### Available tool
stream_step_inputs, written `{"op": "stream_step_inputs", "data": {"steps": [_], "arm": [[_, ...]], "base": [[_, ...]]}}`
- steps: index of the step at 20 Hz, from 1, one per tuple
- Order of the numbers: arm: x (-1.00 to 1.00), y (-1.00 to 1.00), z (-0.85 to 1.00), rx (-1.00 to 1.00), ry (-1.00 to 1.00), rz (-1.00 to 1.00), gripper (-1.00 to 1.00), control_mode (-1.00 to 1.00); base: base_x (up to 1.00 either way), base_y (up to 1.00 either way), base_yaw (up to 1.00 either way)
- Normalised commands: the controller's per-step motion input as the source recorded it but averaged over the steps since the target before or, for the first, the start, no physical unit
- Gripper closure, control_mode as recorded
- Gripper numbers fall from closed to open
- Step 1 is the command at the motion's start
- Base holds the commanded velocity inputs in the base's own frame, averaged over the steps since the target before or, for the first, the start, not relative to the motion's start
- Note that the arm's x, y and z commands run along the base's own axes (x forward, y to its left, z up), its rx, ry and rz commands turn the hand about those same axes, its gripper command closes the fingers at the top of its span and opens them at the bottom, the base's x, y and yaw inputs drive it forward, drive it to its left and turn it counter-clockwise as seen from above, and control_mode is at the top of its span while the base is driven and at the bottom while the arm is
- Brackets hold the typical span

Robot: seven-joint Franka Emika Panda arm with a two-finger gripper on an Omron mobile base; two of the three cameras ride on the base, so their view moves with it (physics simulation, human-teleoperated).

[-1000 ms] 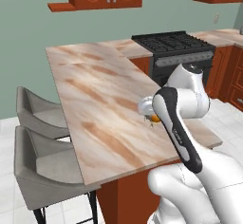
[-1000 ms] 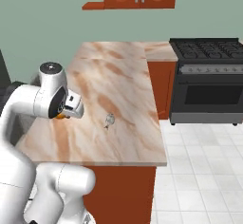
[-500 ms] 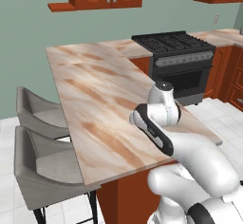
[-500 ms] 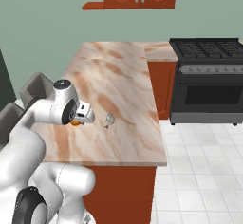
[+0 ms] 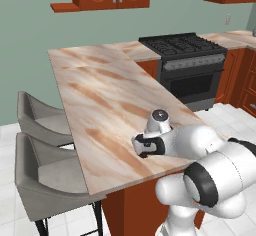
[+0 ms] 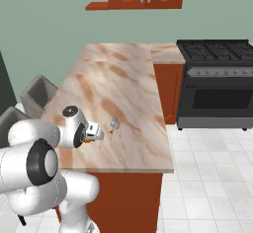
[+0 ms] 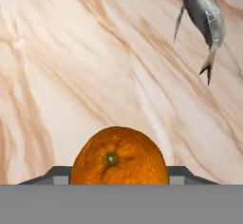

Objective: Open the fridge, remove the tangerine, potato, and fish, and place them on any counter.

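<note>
Left base view: my hand [image 5: 141, 146] hangs over the table [image 5: 100, 95] near its front edge, bare slab stretching behind.

Right base view: one fish [image 6: 114, 124] lies just beside my hand.

Hand view: my fingers pinch one tangerine [image 7: 119, 156]; the fish sits apart.

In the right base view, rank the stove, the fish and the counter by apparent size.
1. Counter, largest.
2. Stove, clearly smaller in the picture, though it stands farther back, so true size is unsure.
3. Fish, tiny, lying on the counter.
</note>
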Motion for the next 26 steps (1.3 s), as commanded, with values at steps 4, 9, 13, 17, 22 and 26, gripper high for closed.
{"op": "stream_step_inputs", "data": {"steps": [4, 9, 13, 17, 22, 26], "arm": [[0.86, 0.00, -0.41, 0.00, 0.06, 0.00, 1.00, -1.00], [0.95, 0.00, -0.22, 0.00, 0.04, -0.01, -1.00, -1.00], [0.59, 0.00, -0.01, 0.00, -0.01, -0.01, -1.00, -1.00], [-0.14, 0.00, 0.55, 0.00, -0.19, 0.00, -1.00, -1.00], [-0.85, 0.00, 0.99, 0.00, -0.33, 0.00, -1.00, -1.00], [-1.00, 0.00, 1.00, 0.00, -0.27, 0.00, -1.00, -1.00]], "base": [[0.00, 0.00, 0.00], [0.00, 0.00, 0.00], [0.00, 0.00, 0.00], [0.00, 0.00, 0.00], [0.00, 0.00, 0.00], [0.00, 0.00, 0.00]]}}
